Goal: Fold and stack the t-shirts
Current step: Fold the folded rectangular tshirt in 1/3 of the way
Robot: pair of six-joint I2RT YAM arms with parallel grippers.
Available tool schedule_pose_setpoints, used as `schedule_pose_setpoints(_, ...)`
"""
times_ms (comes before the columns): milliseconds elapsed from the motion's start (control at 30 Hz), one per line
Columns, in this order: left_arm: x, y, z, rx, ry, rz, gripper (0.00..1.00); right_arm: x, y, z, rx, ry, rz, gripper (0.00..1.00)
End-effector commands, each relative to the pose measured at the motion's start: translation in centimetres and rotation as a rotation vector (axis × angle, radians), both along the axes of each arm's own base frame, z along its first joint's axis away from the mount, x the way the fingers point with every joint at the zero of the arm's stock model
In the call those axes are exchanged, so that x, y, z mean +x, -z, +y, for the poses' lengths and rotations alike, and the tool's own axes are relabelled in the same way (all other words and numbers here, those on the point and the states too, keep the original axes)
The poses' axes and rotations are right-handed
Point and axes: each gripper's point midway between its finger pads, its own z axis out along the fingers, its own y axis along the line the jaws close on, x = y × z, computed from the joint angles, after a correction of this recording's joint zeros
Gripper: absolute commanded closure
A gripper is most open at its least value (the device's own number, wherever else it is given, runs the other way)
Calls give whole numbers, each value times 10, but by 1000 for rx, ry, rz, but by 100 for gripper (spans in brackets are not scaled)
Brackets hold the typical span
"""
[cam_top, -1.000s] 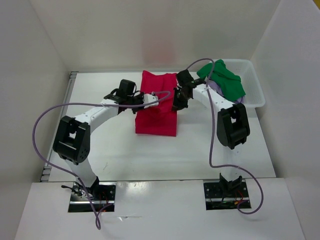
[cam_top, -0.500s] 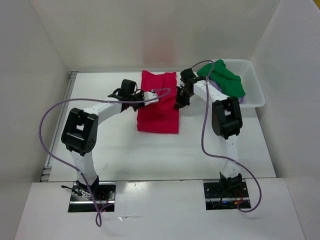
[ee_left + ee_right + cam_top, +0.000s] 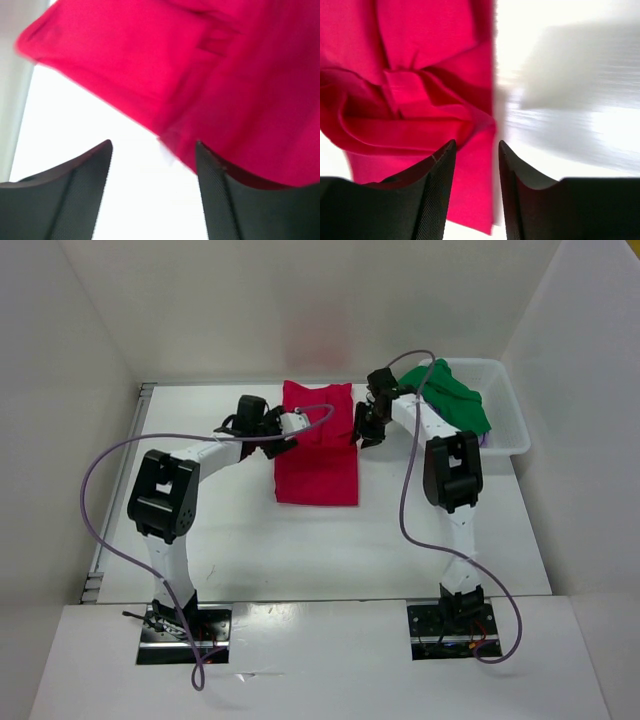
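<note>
Only overhead: green shirt [image 3: 455, 400] in basket [image 3: 508, 447].

This is a robotics lab test cell: a white table [image 3: 250, 540] enclosed by plain white panel walls [image 3: 80, 330], two robot arms [image 3: 165, 510] bolted on metal base plates [image 3: 185, 632], purple cables [image 3: 403, 510] hanging loose.

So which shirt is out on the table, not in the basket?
The red t-shirt: it lies folded on the table, while the green t-shirt is heaped in the white basket.
</note>
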Motion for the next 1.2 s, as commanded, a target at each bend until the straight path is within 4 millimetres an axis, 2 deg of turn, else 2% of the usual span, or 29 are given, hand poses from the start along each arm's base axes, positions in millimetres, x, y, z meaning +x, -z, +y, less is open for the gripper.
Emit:
schedule_pose_setpoints(0, 39, -42, 10, -75, -158, -119, 24, 1, -57, -12, -77, -19, -172, 56)
schedule_pose_setpoints(33, 45, -55, 11, -87, -179, -132, 23, -1, -78, -11, -75, -16, -227, 56)
schedule_pose_setpoints(67, 50, -62, 18, -92, -207, -131, 23, -6, -84, -10, -87, -30, -248, 60)
schedule_pose_setpoints(100, 54, -62, 26, -87, -234, -113, 23, -19, -78, -2, -93, -63, -238, 62)
schedule_pose_setpoints(133, 60, -79, 25, -109, -255, -122, 23, -24, -81, 3, -94, -87, -251, 65)
schedule_pose_setpoints(167, 57, -76, 32, -94, -266, -87, 23, -29, -83, 8, -97, -96, -262, 68)
schedule_pose_setpoints(200, 55, -72, 39, -93, -285, -63, 23, -38, -79, 21, -96, -129, -254, 76)
schedule_pose_setpoints(233, 49, -80, 46, -89, -294, -55, 23, -45, -78, 29, -88, -162, -244, 82)
schedule_pose_setpoints(267, 45, -83, 47, -86, -295, -48, 23, -52, -61, 39, -93, -190, -199, 93)
schedule_pose_setpoints(300, 44, -86, 55, -84, -309, -42, 23, -57, -56, 57, -88, -241, -198, 98)
schedule_pose_setpoints(333, 39, -89, 66, -97, -340, -26, 23, -61, -49, 66, -94, -261, -177, 100)
schedule_pose_setpoints(367, 29, -81, 73, -81, -351, 14, 23, -67, -29, 73, -107, -299, -128, 100)
schedule_pose_setpoints(433, 13, -82, 81, -95, -374, 55, 23, -61, -28, 94, -91, -329, -140, 100)
schedule_pose_setpoints(467, 0, -67, 87, -89, -376, 100, 23, -63, -22, 101, -86, -346, -122, 100)
schedule_pose_setpoints(533, -19, -66, 88, -87, -368, 125, 23, -53, -6, 110, -86, -354, -89, 100)
schedule_pose_setpoints(567, -32, -52, 88, -79, -361, 168, 23, -40, -15, 117, -74, -352, -120, 100)
schedule_pose_setpoints(600, -38, -55, 87, -89, -351, 166, 23, -40, 10, 115, -107, -359, -70, 100)
schedule_pose_setpoints(633, -44, -52, 88, -83, -352, 182, 23, -34, 14, 116, -119, -355, -68, 100)
schedule_pose_setpoints(667, -52, -46, 87, -82, -345, 205, 23, -18, -1, 126, -99, -351, -121, 100)
schedule_pose_setpoints(700, -54, -50, 88, -85, -345, 197, 23, -16, 19, 124, -127, -347, -86, 100)
schedule_pose_setpoints(733, -60, -49, 87, -87, -337, 212, 23, -7, 19, 123, -151, -331, -107, 100)
schedule_pose_setpoints(767, -65, -47, 83, -73, -319, 218, 23, 12, -4, 131, -132, -302, -181, 100)
schedule_pose_setpoints(800, -73, -46, 83, -68, -304, 228, 23, 16, 8, 130, -151, -276, -165, 100)
schedule_pose_setpoints(867, -81, -49, 72, -49, -259, 223, 23, 38, -9, 121, -145, -211, -224, 100)
schedule_pose_setpoints(933, -95, -41, 68, -18, -213, 250, 24, 47, -12, 113, -156, -167, -237, 100)
schedule_pose_setpoints(967, -99, -44, 66, -18, -193, 249, 24, 50, -11, 106, -166, -152, -239, 100)
schedule_pose_setpoints(1033, -112, -37, 54, -5, -123, 282, 24, 54, -11, 100, -168, -142, -238, 100)
schedule_pose_setpoints(1100, -122, -38, 40, 11, -64, 285, 24, 54, -23, 91, -176, -125, -243, 100)
schedule_pose_setpoints(1167, -131, -33, 28, 36, 4, 285, 23, 52, -52, 81, -181, -115, -269, 99)
